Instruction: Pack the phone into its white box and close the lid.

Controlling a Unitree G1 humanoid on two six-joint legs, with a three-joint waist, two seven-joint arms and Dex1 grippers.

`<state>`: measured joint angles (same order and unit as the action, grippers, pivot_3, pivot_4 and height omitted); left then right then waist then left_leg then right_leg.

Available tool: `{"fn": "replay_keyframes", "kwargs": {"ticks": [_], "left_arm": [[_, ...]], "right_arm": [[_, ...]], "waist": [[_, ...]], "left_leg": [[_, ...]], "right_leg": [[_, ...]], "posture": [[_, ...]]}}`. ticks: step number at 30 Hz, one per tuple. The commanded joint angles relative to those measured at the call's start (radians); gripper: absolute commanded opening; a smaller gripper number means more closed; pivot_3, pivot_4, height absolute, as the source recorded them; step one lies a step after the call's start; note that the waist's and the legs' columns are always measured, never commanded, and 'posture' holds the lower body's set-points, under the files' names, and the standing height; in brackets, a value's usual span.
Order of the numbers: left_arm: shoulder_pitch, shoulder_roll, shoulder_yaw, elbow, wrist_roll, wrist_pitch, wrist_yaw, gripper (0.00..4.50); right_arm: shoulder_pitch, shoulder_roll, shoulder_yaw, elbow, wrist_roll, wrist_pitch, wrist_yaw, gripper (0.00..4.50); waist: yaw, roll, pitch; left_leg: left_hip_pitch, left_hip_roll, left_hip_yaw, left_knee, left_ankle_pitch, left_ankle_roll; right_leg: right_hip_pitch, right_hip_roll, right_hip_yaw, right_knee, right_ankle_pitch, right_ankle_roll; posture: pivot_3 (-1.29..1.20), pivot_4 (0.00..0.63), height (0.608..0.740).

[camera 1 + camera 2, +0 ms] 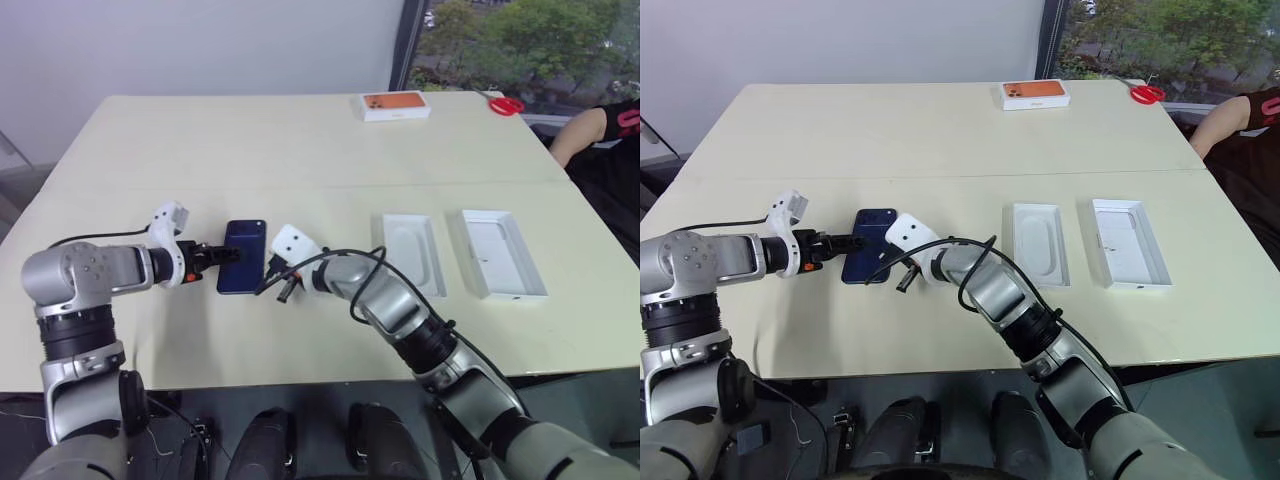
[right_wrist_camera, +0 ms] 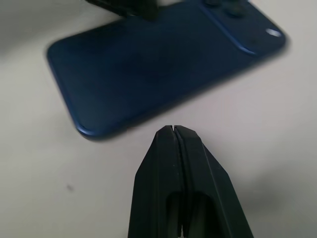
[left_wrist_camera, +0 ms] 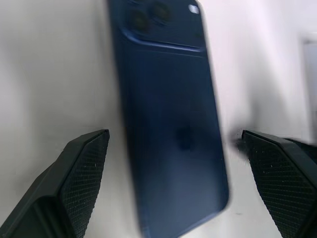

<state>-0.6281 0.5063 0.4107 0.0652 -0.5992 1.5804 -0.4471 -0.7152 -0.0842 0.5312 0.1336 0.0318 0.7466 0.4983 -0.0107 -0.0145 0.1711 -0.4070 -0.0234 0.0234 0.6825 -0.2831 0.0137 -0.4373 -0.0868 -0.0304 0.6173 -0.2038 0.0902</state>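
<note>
The phone point(image 1: 243, 256) lies back-up on the table point(image 1: 300, 160). The left gripper point(image 1: 212, 254) at its 9 o'clock is spread wide around it; the right gripper point(image 1: 272, 267) at its 3 o'clock is pressed together, empty. The box point(image 1: 503, 253) sits far at 3 o'clock

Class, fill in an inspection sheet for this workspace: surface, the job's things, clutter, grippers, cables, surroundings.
Surface: cream table, two panels joined by a seam.
Job's things: phone lying back up; two open white trays to its right, white box and lid, which is which uncertain.
Clutter: orange-topped box, red scissors at far edge.
Grippers: left gripper open, straddling the phone; right gripper shut beside the phone.
Cables: black cable looping over right forearm.
Surroundings: window, person's arm at right.
</note>
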Motion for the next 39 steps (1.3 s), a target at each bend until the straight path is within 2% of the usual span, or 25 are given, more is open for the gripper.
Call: {"fn": "replay_keyframes", "kwargs": {"ticks": [1,6,11,20,21,22,23,27,33,35,37,39], "left_arm": [[0.023,-0.042,-0.023,0.01,-0.06,0.034,0.013,4.5],[0.034,-0.06,-0.026,0.01,-0.11,0.034,0.033,4.5],[0.021,-0.091,0.021,0.03,-0.159,0.034,0.058,4.5],[-0.008,-0.062,0.082,0.09,-0.152,0.034,0.091,4.5],[-0.011,-0.058,0.087,0.095,-0.15,0.034,0.091,3.99],[-0.014,-0.053,0.089,0.101,-0.148,0.034,0.089,3.76],[-0.017,-0.05,0.09,0.104,-0.148,0.034,0.088,3.33],[-0.022,-0.053,0.112,0.11,-0.159,0.034,0.086,1.38],[-0.022,-0.073,0.155,0.136,-0.178,0.034,0.105,1.38],[-0.023,-0.081,0.167,0.141,-0.187,0.034,0.108,0.84],[-0.025,-0.085,0.179,0.143,-0.196,0.034,0.114,0.05],[-0.027,-0.087,0.189,0.143,-0.208,0.034,0.123,0.01]], "right_arm": [[-0.03,0.026,0.005,-0.002,-0.018,-0.034,0.014,0.03],[-0.028,0.038,-0.001,0.005,-0.034,-0.041,0.023,0.03],[-0.024,0.035,-0.015,0.001,-0.043,-0.042,0.03,0.03],[-0.013,0.023,-0.034,-0.021,-0.053,-0.031,0.029,0.03],[-0.011,0.021,-0.035,-0.025,-0.053,-0.029,0.029,0.0],[-0.007,0.018,-0.037,-0.031,-0.054,-0.027,0.029,0.0],[-0.005,0.017,-0.037,-0.034,-0.054,-0.026,0.03,0.0],[0.018,-0.008,-0.049,-0.084,-0.057,-0.003,0.027,0.0],[0.039,-0.033,-0.071,-0.157,-0.057,0.039,0.018,0.0],[0.044,-0.047,-0.08,-0.189,-0.059,0.057,0.014,0.0],[0.053,-0.07,-0.087,-0.232,-0.062,0.079,0.012,0.0],[0.06,-0.089,-0.092,-0.269,-0.062,0.099,0.012,0.0]], "waist": [[0.001,0.0,0.0],[0.0,0.0,0.0],[0.0,0.0,0.0],[-0.003,0.0,0.0],[-0.004,0.0,0.0],[-0.005,0.0,0.0],[-0.006,0.0,0.0],[-0.006,0.0,0.0],[-0.007,0.0,0.0],[-0.007,0.0,0.0],[-0.005,0.0,0.0],[-0.006,0.0,0.0]], "left_leg": [[0.0,0.0,0.0,0.0,0.0,0.0],[0.0,-0.001,-0.001,-0.001,0.0,0.0],[0.0,-0.001,-0.001,-0.001,0.0,-0.001],[0.0,-0.001,-0.001,-0.001,0.0,-0.001],[0.0,-0.001,-0.001,-0.001,0.0,-0.001],[0.0,-0.001,-0.001,-0.001,0.0,-0.001],[0.0,-0.001,-0.001,-0.001,0.0,-0.001],[-0.002,-0.001,-0.001,-0.002,0.0,-0.001],[-0.002,-0.001,-0.001,-0.002,0.0,-0.001],[-0.002,-0.001,-0.001,-0.002,0.0,-0.001],[-0.002,-0.001,-0.001,-0.002,0.0,-0.001],[-0.002,-0.001,-0.001,-0.002,0.0,-0.001]], "right_leg": [[0.0,0.0,0.0,0.0,0.0,0.0],[0.0,-0.001,0.0,0.0,0.0,0.0],[0.0,-0.002,0.0,0.0,0.0,0.0],[-0.001,-0.002,0.0,0.0,0.0,0.0],[-0.001,-0.002,0.0,0.0,0.0,0.0],[-0.001,-0.002,0.0,0.0,0.0,0.0],[-0.001,-0.002,0.0,0.0,0.0,0.0],[-0.003,-0.002,0.0,0.0,0.0,0.0],[-0.003,-0.003,0.001,0.0,0.0,0.0],[-0.003,-0.003,0.001,0.0,0.0,0.0],[-0.003,-0.003,0.001,0.0,0.0,0.0],[-0.003,-0.004,0.001,0.0,0.0,0.0]], "posture": [[0.0,0.15,0.74],[0.0,0.15,0.74],[0.0,0.15,0.74],[0.0,0.15,0.74],[0.0,0.15,0.74],[0.0,0.15,0.74],[0.0,0.15,0.74],[0.0,0.15,0.74],[0.0,0.15,0.74],[0.0,0.15,0.74],[0.0,0.15,0.74],[0.0,0.15,0.74]]}}
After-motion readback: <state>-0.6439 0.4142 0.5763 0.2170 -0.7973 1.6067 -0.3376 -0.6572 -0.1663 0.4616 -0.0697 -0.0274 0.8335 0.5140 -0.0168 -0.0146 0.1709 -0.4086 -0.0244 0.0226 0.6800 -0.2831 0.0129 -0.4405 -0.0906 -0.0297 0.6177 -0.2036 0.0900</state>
